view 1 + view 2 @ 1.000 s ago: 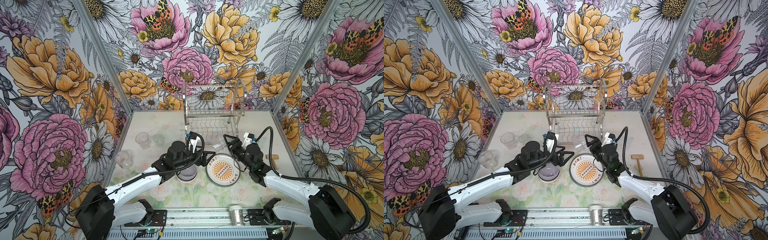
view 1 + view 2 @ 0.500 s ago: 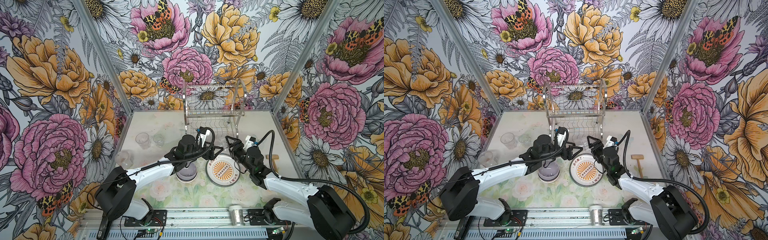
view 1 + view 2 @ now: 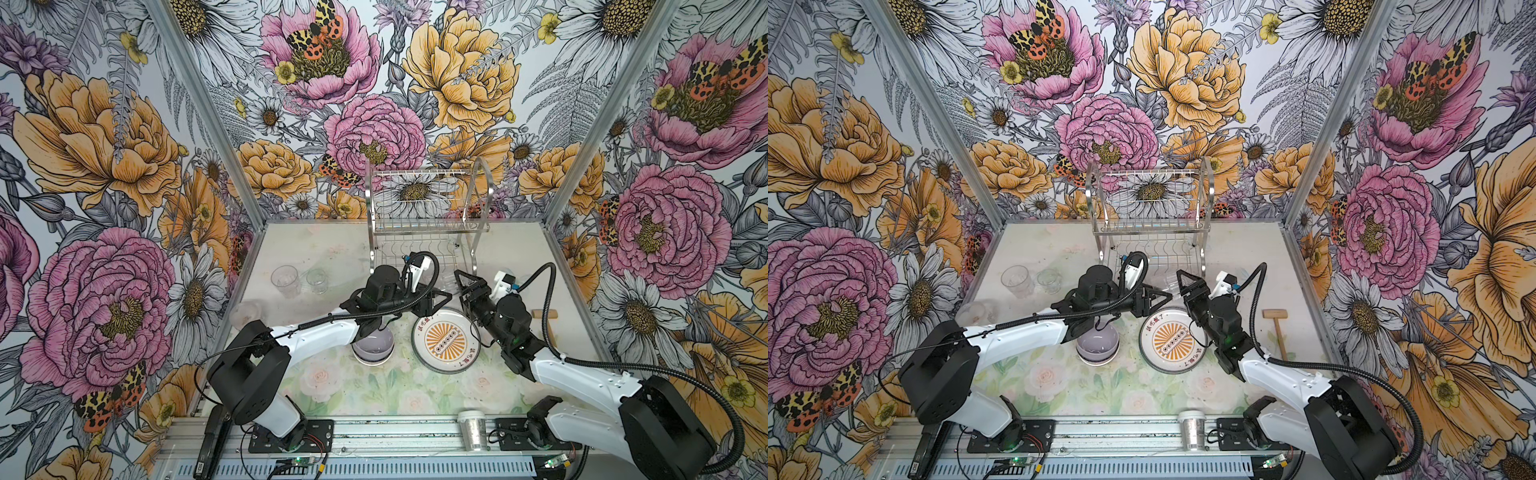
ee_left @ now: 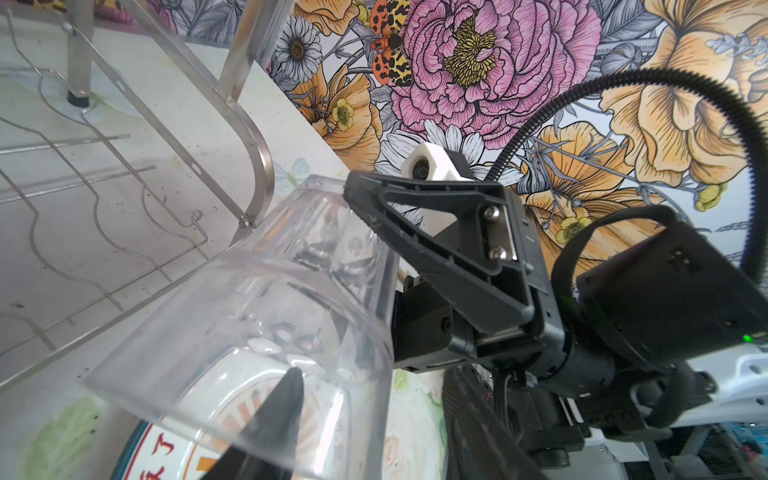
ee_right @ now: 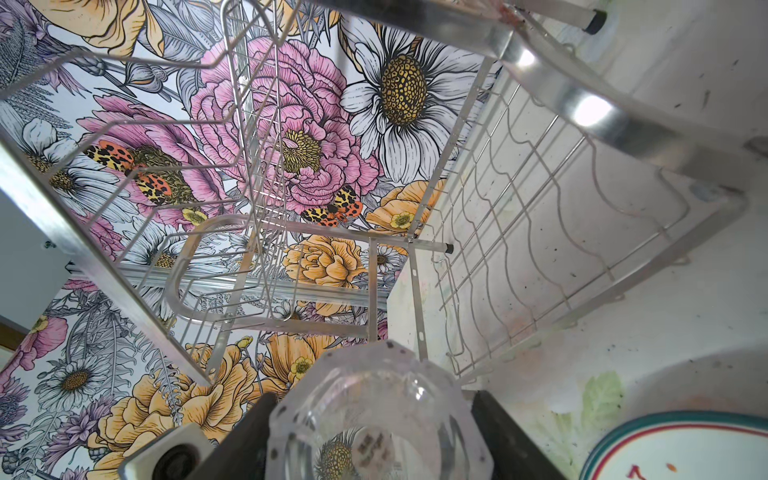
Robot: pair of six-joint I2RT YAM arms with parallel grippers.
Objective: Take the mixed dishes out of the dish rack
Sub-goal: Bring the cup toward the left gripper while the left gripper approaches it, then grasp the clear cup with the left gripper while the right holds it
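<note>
Your right gripper [image 3: 460,281] is clamped on a clear faceted glass [image 4: 270,291], gripping it near the base. In the right wrist view that base sits squarely between the two black fingers. You're holding the glass tilted and off the table [image 3: 374,399], just in front of the front right corner of the chrome dish rack [image 3: 428,208] and over the far rim of the orange sunburst plate [image 3: 445,341].

Your left gripper [image 3: 1165,297] is at the same glass with its jaws partway in. In the left wrist view one of its fingers [image 4: 282,411] shows through the clear wall near the rim, but you cannot tell whether the jaws are pressing on the glass.

The plate lies flat on the table, with the lavender bowl [image 3: 372,347] just beside it on the left. A larger clear glass [image 3: 285,280] and a smaller clear glass [image 3: 316,279] stand upright side by side, well left of the rack. A wooden mallet [image 3: 1277,322] lies near the right wall, and a silver glitter cup [image 3: 471,428] with a white lid stands at the front rail
</note>
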